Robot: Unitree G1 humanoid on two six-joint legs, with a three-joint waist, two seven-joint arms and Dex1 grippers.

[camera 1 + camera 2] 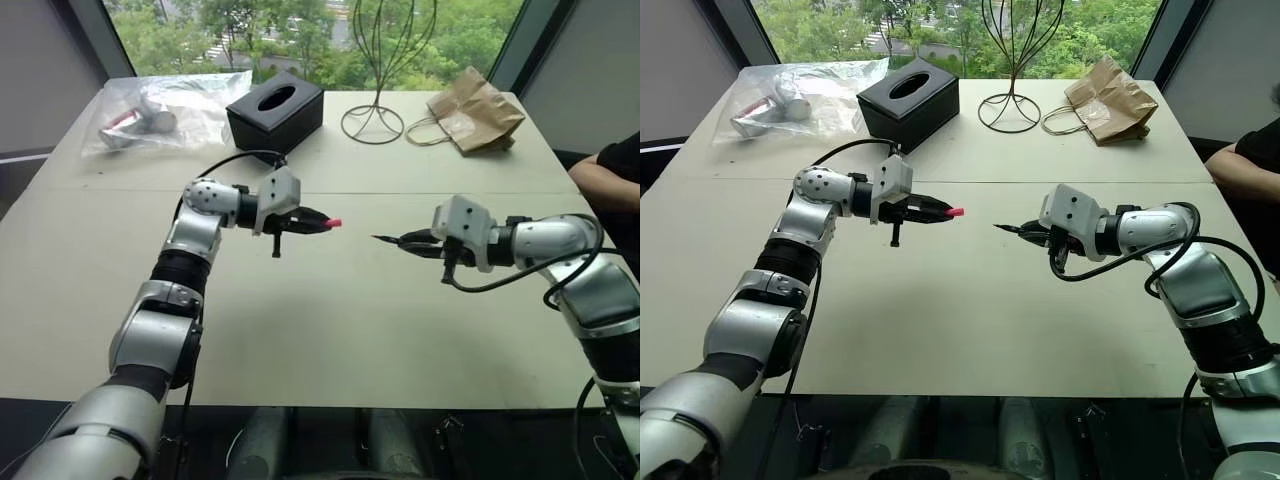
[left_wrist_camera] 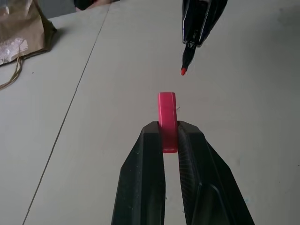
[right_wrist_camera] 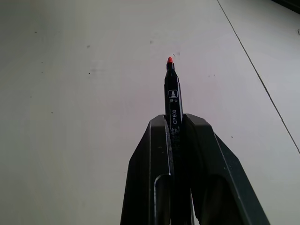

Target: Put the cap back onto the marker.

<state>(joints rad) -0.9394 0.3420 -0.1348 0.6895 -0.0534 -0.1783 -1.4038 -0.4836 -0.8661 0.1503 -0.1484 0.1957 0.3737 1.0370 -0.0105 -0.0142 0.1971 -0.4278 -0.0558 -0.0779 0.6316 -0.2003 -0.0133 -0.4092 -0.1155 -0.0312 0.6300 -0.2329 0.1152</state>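
Left gripper (image 1: 318,222): clamped on the red cap (image 1: 333,222), held above the table (image 1: 330,330).
Right gripper (image 1: 400,241): clamped on the black marker (image 1: 387,239), red tip facing the cap, a gap between them.

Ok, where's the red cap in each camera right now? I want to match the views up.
Left eye view: the cap is near centre, pinched at the tip of the left gripper.
Right eye view: cap just left of centre.
Left wrist view: cap at centre, between the black fingers.
Right wrist view: not in it.
Shared landmark: the marker, with its red tip facing the cap.
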